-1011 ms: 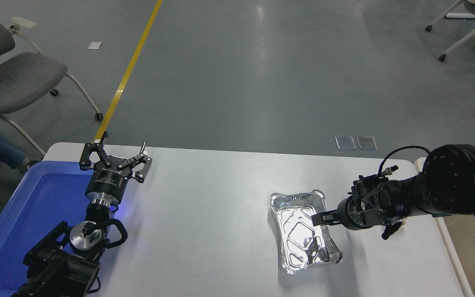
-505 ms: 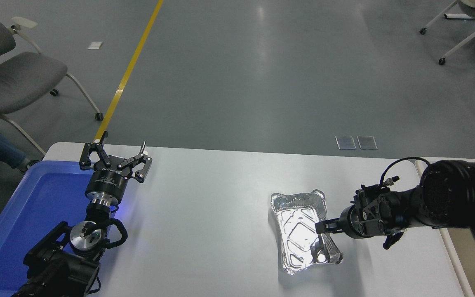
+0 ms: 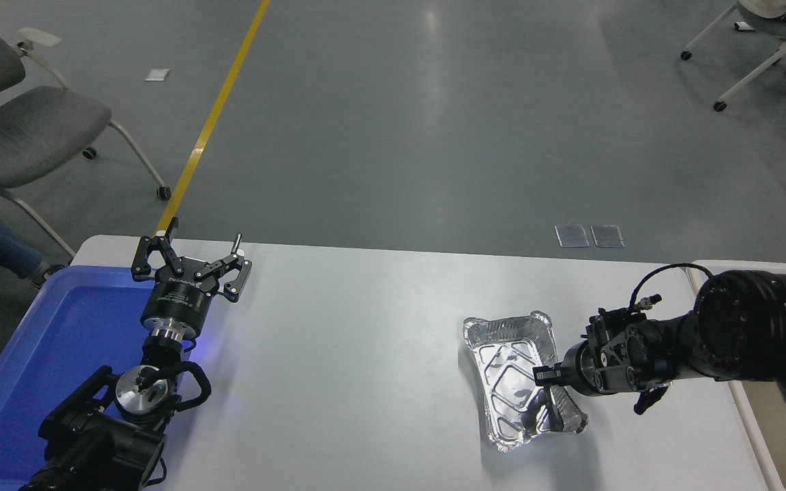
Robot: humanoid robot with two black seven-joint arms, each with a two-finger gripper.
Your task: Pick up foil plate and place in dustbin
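The foil plate, a shiny silver rectangular tray with a crinkled rim, lies on the white table at the right. My right gripper comes in from the right and is closed over the tray's right rim, one finger inside the tray and one outside. The dustbin shows only as a pale rim and beige inside at the table's right edge, partly hidden by my right arm. My left gripper is parked open at the left, at the far corner of the blue tray.
A blue plastic tray lies at the table's left edge under the left arm. A grey chair stands on the floor at the far left, and a white wheeled chair frame at the far right.
The right gripper dropped onto the tray's right rim and closed. The tray has slid to the right with it and turned slightly. The left arm has not moved.
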